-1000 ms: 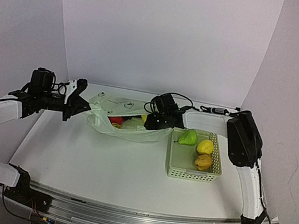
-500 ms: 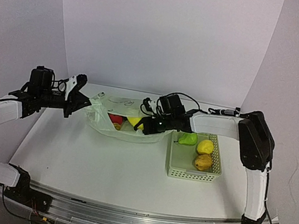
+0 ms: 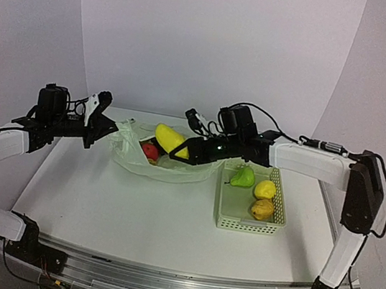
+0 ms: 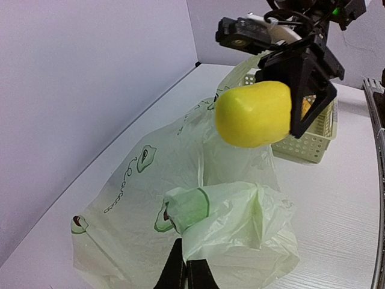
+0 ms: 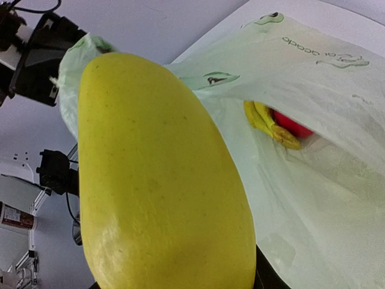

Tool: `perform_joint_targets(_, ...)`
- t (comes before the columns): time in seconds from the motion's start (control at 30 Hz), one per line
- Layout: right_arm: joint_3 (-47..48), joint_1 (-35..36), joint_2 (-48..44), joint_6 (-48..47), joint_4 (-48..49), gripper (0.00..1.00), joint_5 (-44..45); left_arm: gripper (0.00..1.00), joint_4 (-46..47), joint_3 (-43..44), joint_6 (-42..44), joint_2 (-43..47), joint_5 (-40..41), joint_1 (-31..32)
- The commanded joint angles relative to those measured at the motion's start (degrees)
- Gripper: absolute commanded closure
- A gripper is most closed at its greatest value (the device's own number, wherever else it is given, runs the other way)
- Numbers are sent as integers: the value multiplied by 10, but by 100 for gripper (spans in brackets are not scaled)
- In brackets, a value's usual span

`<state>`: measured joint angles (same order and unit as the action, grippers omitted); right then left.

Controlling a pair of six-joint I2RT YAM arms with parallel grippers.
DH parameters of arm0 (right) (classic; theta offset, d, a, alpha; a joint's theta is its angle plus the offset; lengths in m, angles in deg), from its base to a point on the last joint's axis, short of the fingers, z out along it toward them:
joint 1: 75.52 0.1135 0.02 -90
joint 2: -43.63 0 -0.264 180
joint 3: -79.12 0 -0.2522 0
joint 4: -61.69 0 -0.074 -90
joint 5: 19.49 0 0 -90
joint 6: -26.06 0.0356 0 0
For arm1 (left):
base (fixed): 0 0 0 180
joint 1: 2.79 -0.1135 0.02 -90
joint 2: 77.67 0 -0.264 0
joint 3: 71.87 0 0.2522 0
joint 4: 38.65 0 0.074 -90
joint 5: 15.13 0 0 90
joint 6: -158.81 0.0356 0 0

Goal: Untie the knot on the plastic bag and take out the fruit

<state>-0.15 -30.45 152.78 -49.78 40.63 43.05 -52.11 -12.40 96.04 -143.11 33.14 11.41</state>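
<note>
The pale green plastic bag (image 3: pixel 164 167) lies open at the back of the table; no tied knot shows. My left gripper (image 3: pixel 110 129) is shut on a bunched edge of the bag (image 4: pixel 240 217) at its left end, holding it up. My right gripper (image 3: pixel 186 148) is shut on a long yellow fruit (image 3: pixel 168 139) and holds it above the bag's mouth. That fruit fills the right wrist view (image 5: pixel 162 174) and shows in the left wrist view (image 4: pixel 254 113). A red apple (image 3: pixel 150 151) and yellow bananas (image 5: pixel 264 122) lie inside the bag.
A pale green lattice basket (image 3: pixel 234 220) stands right of the bag. It holds a green pear (image 3: pixel 243 176), a yellow round fruit (image 3: pixel 265 189) and a brownish fruit (image 3: pixel 262 209). White walls close the back and sides.
My right gripper has come up out of the bag with the long yellow fruit, moving up and left. The left gripper has stayed on the bag edge.
</note>
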Motion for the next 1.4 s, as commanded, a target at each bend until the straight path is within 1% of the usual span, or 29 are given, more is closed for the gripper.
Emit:
perform_joint_targets(0.0,-91,-13,-117,39,-48,95,62,100,23,2,-8,-1,4,-2)
perform_joint_targets(0.07,-132,-33,-149,70,-97,95,138,100,26,0,-10,0,1,-2)
perform_joint_targets(0.13,-144,-45,-167,87,-197,94,229,100,31,-2,-12,-2,-5,-2)
perform_joint_targets(0.17,-142,-47,-170,92,-252,93,260,100,33,-3,-12,-2,-6,-2)
perform_joint_targets(0.2,-142,-47,-170,99,-283,91,284,100,36,-3,-13,-2,-7,-2)
perform_joint_targets(0.3,-156,-48,-174,136,-329,79,306,100,39,-4,-14,-4,-9,-1)
perform_joint_targets(0.47,-183,-58,-175,202,-372,73,367,100,39,-9,-6,0,-24,-2)
perform_joint_targets(0.57,-171,-60,-162,211,-400,68,377,100,33,-13,11,7,-30,-2)
perform_joint_targets(0.6,-163,-60,-156,207,-407,61,372,100,32,-15,17,9,-30,-2)
perform_joint_targets(0.7,-120,-60,-133,192,-434,31,364,100,28,-22,38,16,-33,-2)
perform_joint_targets(0.73,-103,-60,-125,188,-448,23,370,100,27,-25,49,20,-35,-2)
perform_joint_targets(0.77,-85,-60,-121,184,-459,19,378,100,26,-28,61,25,-38,-2)
perform_joint_targets(0.97,0,-57,-124,145,-479,13,431,100,2,-24,143,39,-66,-2)
perform_joint_targets(1.03,40,-42,-115,115,-478,15,452,100,-7,-16,159,32,-73,-2)
perform_joint_targets(1.1,94,-2,-93,54,-451,20,468,100,-25,-9,171,25,-84,-2)
perform_joint_targets(1.17,127,33,-68,-16,-395,24,442,100,-32,-2,176,18,-95,-2)
perform_joint_targets(1.23,127,48,-43,-40,-293,28,347,100,-35,4,178,12,-101,-2)
perform_joint_targets(1.3,109,51,-18,-22,-181,35,263,100,-25,7,169,7,-99,-2)
perform_joint_targets(1.37,99,51,23,3,-68,42,208,100,3,7,146,2,-95,-2)
